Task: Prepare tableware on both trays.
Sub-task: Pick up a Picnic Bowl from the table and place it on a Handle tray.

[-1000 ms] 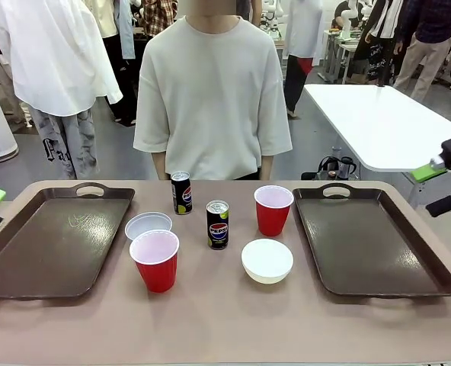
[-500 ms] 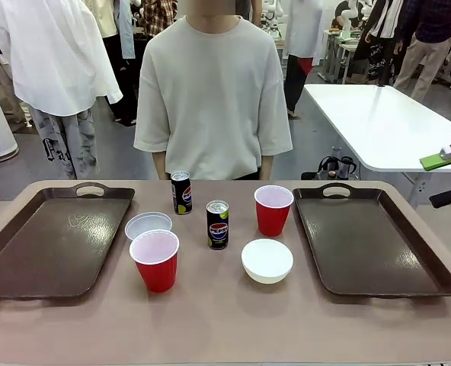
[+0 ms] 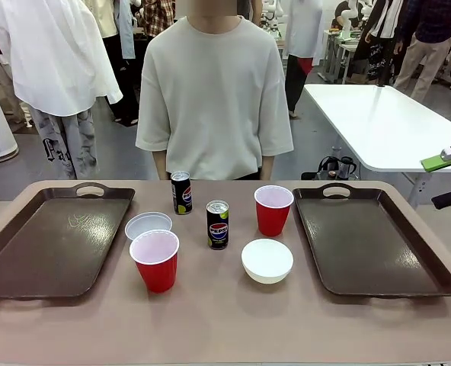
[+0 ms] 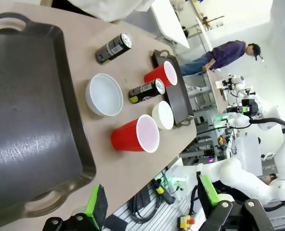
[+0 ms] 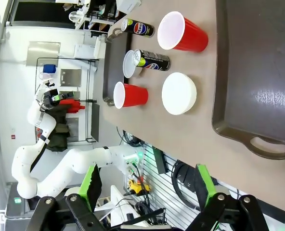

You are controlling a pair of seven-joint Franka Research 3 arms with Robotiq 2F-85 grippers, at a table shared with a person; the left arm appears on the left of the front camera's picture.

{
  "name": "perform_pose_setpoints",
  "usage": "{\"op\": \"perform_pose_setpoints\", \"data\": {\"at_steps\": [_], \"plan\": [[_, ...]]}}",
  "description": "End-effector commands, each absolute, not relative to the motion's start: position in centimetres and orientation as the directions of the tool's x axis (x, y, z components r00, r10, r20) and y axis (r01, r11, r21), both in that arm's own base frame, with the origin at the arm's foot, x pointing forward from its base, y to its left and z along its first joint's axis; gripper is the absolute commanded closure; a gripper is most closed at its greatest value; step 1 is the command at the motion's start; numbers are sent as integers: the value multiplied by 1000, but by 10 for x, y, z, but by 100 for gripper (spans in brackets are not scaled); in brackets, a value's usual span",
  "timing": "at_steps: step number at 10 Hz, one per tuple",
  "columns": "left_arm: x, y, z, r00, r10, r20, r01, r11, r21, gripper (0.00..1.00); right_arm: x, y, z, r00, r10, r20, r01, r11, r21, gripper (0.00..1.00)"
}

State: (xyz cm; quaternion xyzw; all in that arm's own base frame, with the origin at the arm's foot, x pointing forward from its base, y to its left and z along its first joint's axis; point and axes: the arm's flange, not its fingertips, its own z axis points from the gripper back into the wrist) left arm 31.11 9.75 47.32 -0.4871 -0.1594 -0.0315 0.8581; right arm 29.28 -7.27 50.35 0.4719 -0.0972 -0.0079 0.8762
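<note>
The tableware (image 3: 218, 226) stood bunched in the middle of the worktop (image 3: 225, 328), between the two trays and on neither. The left tray (image 3: 50, 244) and right tray (image 3: 370, 244) lay bare. One red cup (image 3: 155, 261) stood just in front of a white bowl (image 3: 148, 226), too close for me to tell whether they touched. A Pepsi can (image 3: 181, 192) stood behind that bowl, and a second can (image 3: 218, 213) near the centre. The other cup (image 3: 273, 210) and the other bowl (image 3: 267, 260) were nearer the right tray.

My left fingers (image 4: 96, 208) and right fingers (image 5: 91, 185) were spread wide, held nothing, and hung off the worktop's two ends.

I judged the crowding to be the main risk. Wide fingers lowered over one piece could clip its neighbour. The slim cans and the cups, which looked empty, would likely topple at a nudge. The shallow bowls offered little rim to pinch and might slip out. If both arms reached for the middle together, they could meet. A person (image 3: 214, 99) stood at the far edge, close to the cans.
</note>
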Motion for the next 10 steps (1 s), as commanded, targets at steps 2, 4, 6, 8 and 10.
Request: {"op": "perform_pose_setpoints", "data": {"at_steps": [2,4,6,8,10], "plan": [[310,99,473,944,103,314,221,509,-832,0,292,-71,504,981,-102,167,-86,542,836,0],[310,99,473,944,103,314,221,509,-832,0,292,-71,504,981,-102,167,-86,542,836,0],[310,99,473,944,103,314,221,509,-832,0,292,-71,504,981,-102,167,-86,542,836,0],[310,99,473,944,103,314,221,509,-832,0,301,-51,512,965,-161,207,-45,677,735,0],[310,99,473,944,103,314,221,509,-832,0,332,7,530,965,-177,193,28,804,594,0]]}}
